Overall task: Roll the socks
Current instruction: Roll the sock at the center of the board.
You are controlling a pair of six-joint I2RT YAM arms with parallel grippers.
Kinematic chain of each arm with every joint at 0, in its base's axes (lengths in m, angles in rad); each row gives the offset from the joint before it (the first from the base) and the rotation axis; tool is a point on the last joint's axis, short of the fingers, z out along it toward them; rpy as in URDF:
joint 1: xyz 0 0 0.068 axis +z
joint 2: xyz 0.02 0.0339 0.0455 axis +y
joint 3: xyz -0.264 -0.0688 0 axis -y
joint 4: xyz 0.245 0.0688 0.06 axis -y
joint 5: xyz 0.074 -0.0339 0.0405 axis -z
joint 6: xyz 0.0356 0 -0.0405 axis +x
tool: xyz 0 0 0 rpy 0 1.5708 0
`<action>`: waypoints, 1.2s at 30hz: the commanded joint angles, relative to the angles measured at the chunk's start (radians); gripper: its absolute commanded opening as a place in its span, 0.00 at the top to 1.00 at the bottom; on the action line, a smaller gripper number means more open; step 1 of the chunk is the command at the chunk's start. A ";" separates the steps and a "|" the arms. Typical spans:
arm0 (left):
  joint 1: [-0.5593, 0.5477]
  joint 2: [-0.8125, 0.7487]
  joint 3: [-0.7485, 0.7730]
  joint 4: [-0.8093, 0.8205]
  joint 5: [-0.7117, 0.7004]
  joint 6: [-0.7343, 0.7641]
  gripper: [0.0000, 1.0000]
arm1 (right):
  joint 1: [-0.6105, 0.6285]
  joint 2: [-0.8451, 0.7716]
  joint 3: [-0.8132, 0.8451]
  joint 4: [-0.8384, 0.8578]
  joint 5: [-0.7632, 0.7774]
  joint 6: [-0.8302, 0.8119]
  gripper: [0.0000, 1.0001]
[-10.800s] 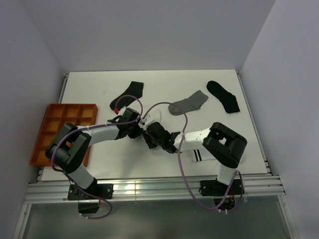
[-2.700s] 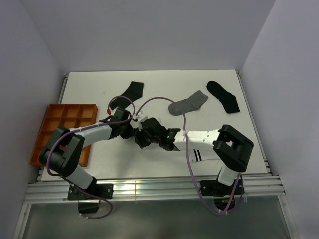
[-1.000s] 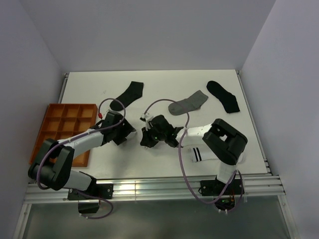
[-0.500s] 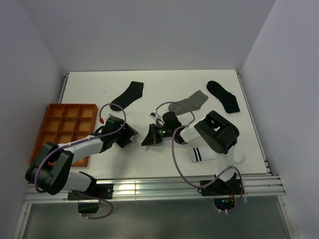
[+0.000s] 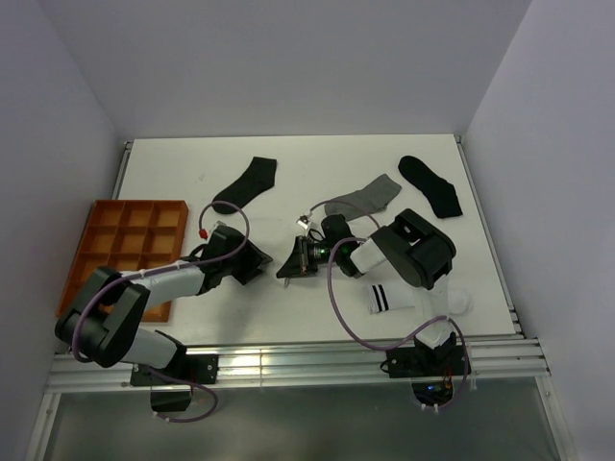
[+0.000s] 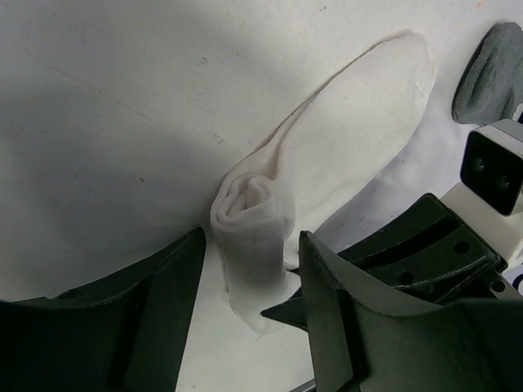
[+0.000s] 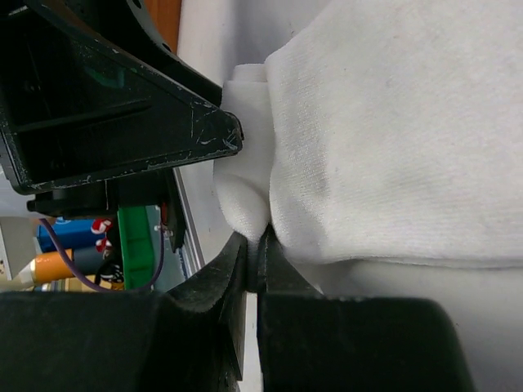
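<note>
Five socks can be counted across the views. Four of them show from the top external camera: two black socks (image 5: 248, 182) (image 5: 432, 185) and one grey sock (image 5: 365, 198) lie flat toward the far side of the white table (image 5: 317, 158). One white sock with black cuff stripes (image 5: 382, 299) lies near the right arm's base. One orange compartment tray (image 5: 135, 203) sits at the left edge.

From above, the arms cover the fifth sock. Only the wrist cameras show this plain white sock (image 6: 351, 131), flat at its far end and wound into a small roll (image 6: 249, 204) at its near end. The left gripper (image 6: 252, 235) has its jaws apart, one on each side of the roll and just beside it. Whether they press it I cannot tell. The right wrist camera shows the right gripper (image 7: 257, 245) pinched together on a fold of the same sock, with the left gripper's black finger just beside.
</note>
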 commanded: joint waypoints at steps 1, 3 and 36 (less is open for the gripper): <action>-0.008 0.080 -0.051 -0.188 -0.071 0.024 0.42 | -0.013 0.024 0.015 -0.024 0.009 0.006 0.98; -0.009 0.100 -0.045 -0.189 -0.072 0.024 0.45 | -0.013 0.024 0.033 -0.070 0.018 -0.005 0.98; -0.008 0.281 0.173 -0.382 -0.028 0.235 0.90 | 0.435 -0.350 0.084 -0.489 1.095 -0.712 0.52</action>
